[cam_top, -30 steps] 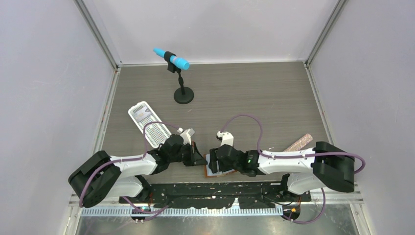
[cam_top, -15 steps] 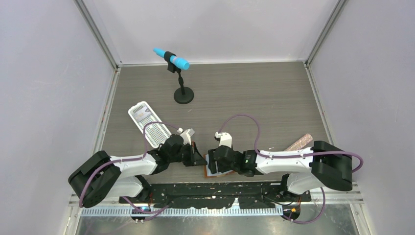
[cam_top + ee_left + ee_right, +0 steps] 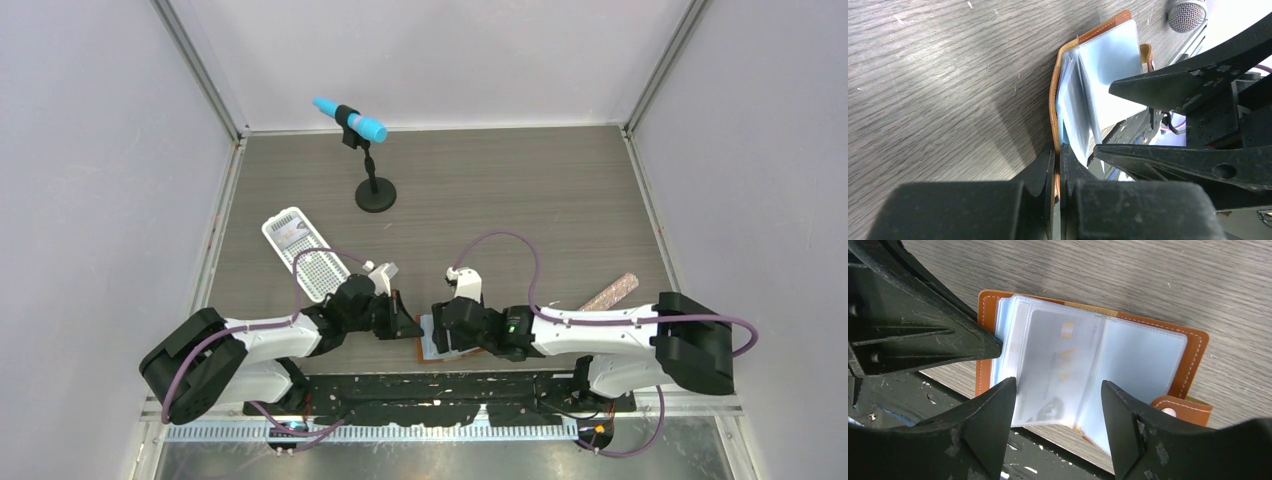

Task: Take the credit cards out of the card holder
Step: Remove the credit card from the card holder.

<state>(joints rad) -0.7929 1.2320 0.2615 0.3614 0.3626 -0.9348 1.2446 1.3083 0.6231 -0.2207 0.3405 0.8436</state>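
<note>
Right arm (image 3: 600,335): elbow shifted slightly outward since half a second ago. Right gripper (image 3: 1057,390): spread wide over the open card holder (image 3: 1148,355), fingertips flanking a credit card (image 3: 1058,355) in its clear sleeve. Left gripper (image 3: 1057,160): pinched on the holder's tan cover edge. Holder lies at the near table (image 3: 1148,275) edge; bare wood beyond.

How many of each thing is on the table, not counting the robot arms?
card holder: 1
white perforated tray: 1
blue microphone on a stand: 1
pinkish-brown stick: 1
cards tucked inside the sleeves: too hidden to count
Total: 4
</note>
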